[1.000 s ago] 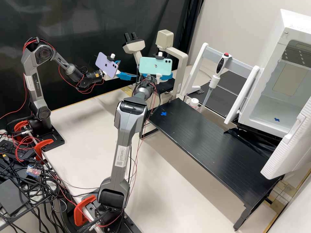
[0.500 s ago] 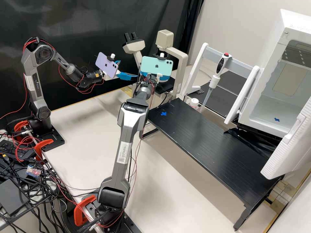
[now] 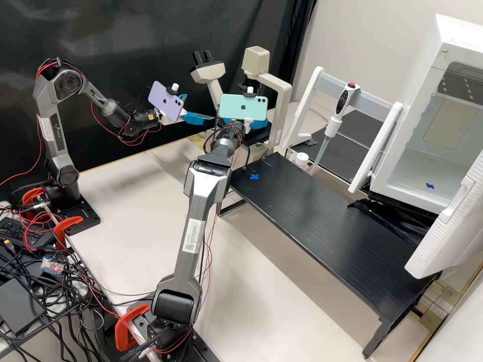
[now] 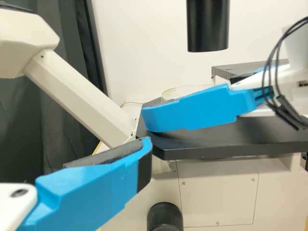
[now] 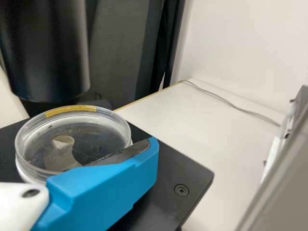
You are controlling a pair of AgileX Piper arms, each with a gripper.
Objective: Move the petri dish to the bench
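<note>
In the high view, my left gripper (image 3: 199, 108) hangs in front of the microscope with its two fingers apart, and my right gripper (image 3: 259, 123) is partly behind the mint phone, by the microscope stage. The clear petri dish (image 5: 72, 137) lies on the black stage (image 5: 168, 166) in the right wrist view. One finger of my right gripper (image 5: 148, 156) lies along its near rim, and the dish's far rim stands free, the jaws wide. Farther off in the left wrist view, that finger partly covers the dish (image 4: 185, 90); my left gripper (image 4: 144, 156) is beside the stage, holding nothing.
The microscope (image 3: 284, 95) rises behind both grippers, its black cylinder (image 5: 45, 53) above the dish. A black raised bench (image 3: 322, 231) with a blue cross stands to the right. Beyond it are a pipette (image 3: 332, 126) on a white rack and an open white chamber (image 3: 402, 166).
My right arm has shifted slightly to the right in the high view, and its phone and gripper have then dropped a little. The left arm keeps its pose.
</note>
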